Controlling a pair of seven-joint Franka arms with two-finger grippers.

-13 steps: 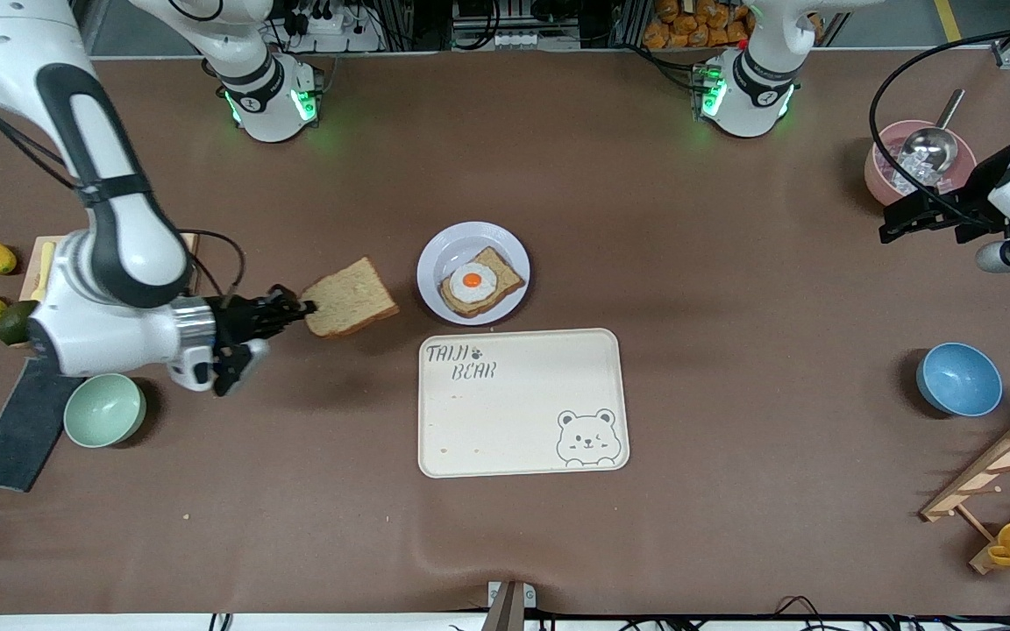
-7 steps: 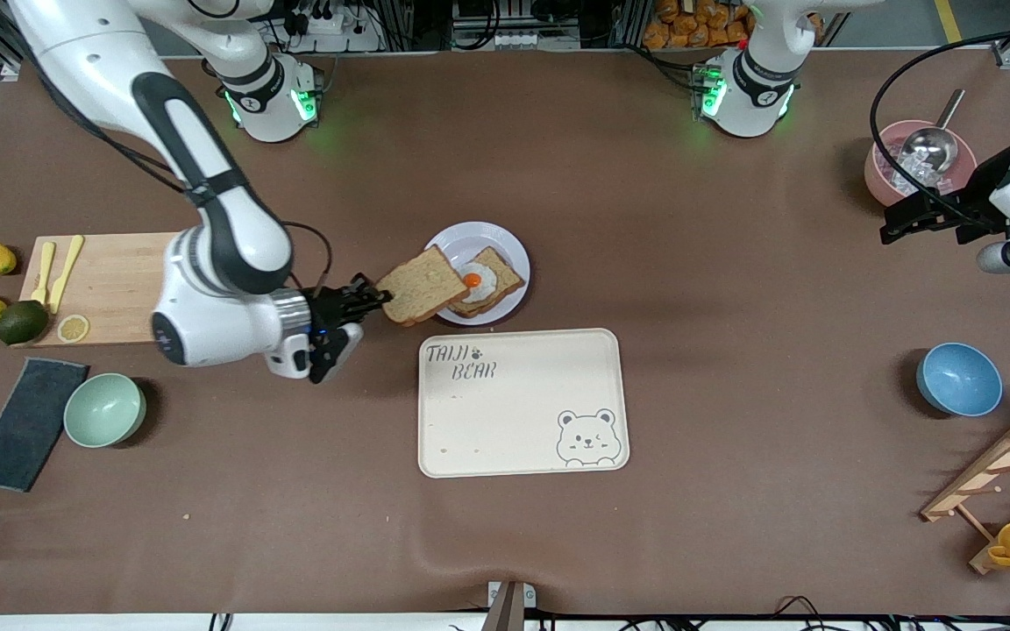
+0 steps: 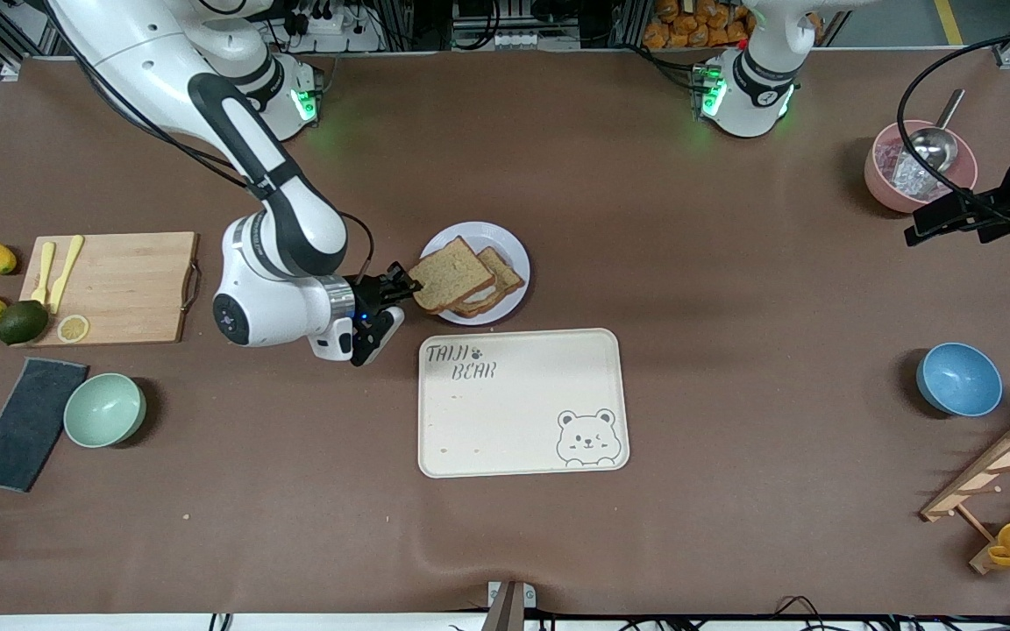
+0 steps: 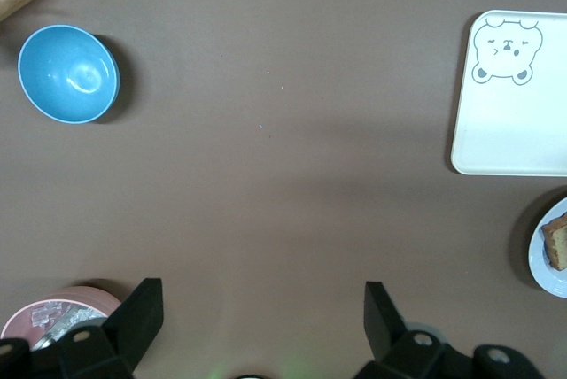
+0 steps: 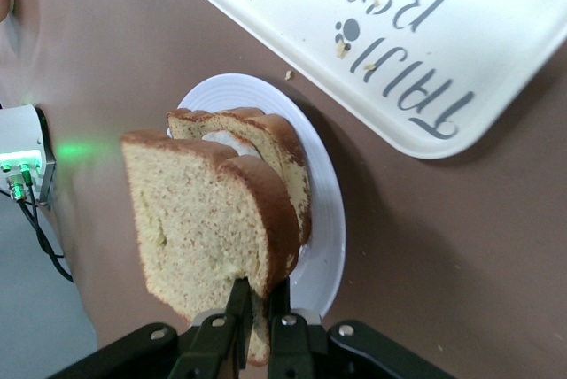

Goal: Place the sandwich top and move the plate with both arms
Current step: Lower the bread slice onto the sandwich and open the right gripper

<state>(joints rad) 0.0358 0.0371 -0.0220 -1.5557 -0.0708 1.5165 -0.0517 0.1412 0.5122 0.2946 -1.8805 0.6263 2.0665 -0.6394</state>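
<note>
My right gripper point(image 3: 404, 282) is shut on the edge of the sandwich top point(image 3: 450, 274), a plain brown bread slice. It holds the slice over the pale plate point(image 3: 512, 248), covering most of the egg-topped slice point(image 3: 498, 285) that lies on the plate. In the right wrist view the sandwich top point(image 5: 204, 220) is pinched at its crust between my fingers, above the lower slice point(image 5: 275, 153) and the plate point(image 5: 328, 237). My left gripper point(image 3: 935, 223) is open and empty, waiting in the air near the pink bowl; in its wrist view the fingers point(image 4: 142, 313) stand wide apart.
A cream bear tray point(image 3: 522, 403) lies just nearer the camera than the plate. A cutting board point(image 3: 119, 285), lemons, an avocado and a green bowl point(image 3: 104, 409) sit at the right arm's end. A pink bowl with scoop point(image 3: 917, 162), blue bowl point(image 3: 958, 379) and wooden rack are at the left arm's end.
My right gripper has carried the sandwich top from beside the cutting board to over the plate, now covering the egg. The left gripper has shifted slightly toward the table's end.
</note>
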